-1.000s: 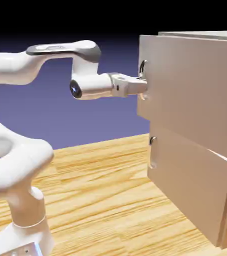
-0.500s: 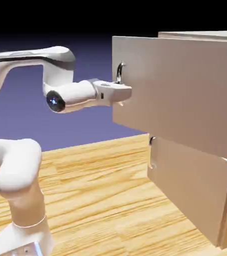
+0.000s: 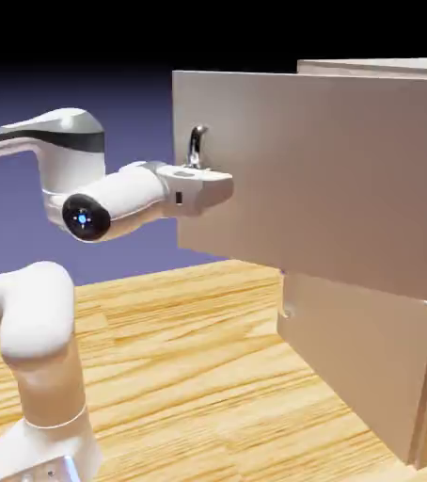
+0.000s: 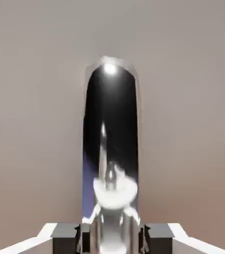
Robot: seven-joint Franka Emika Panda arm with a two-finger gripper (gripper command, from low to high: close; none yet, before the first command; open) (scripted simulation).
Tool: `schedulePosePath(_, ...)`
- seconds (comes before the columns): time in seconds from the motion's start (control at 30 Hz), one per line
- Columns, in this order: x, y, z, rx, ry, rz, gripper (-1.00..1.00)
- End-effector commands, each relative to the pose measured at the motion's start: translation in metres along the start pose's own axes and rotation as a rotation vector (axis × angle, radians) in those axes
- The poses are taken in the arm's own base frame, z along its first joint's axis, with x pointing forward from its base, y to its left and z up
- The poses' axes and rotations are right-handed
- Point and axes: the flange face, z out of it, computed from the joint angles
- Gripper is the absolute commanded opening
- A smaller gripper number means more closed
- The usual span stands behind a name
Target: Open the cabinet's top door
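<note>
The beige cabinet (image 3: 424,395) stands at the exterior view's right. Its top door (image 3: 330,169) is swung well out toward the left, its free edge far from the cabinet body. My gripper (image 3: 208,179) is shut on the door's curved silver handle (image 3: 196,146) near that free edge. In the hand view the handle (image 4: 111,144) fills the middle as a shiny dark arch against the beige top door (image 4: 35,99), and my gripper (image 4: 111,238) clamps it between its grey fingertips (image 4: 67,233).
The shorter lower panel (image 3: 358,367) stays flush, its small handle (image 3: 284,306) just below the open door's bottom edge. The wooden table (image 3: 189,377) spreads below my arm. My white arm's base (image 3: 43,442) rises at the lower left.
The top door has swung further open, its handle edge moving left. My gripper travelled left and slightly down with the handle held, and the arm folded back toward its base.
</note>
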Motion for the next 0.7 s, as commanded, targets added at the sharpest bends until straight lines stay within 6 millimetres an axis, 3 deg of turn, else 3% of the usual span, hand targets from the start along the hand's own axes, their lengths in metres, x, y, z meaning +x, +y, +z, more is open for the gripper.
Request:
schedulePosePath(0.0,0.002,0.002,-0.006,0.009,-0.009,0.0,-1.0)
schedulePosePath(0.4,0.026,0.026,-0.081,0.137,-0.137,0.0,-1.0)
schedulePosePath(0.67,0.057,0.057,-0.145,0.258,-0.258,0.0,-1.0)
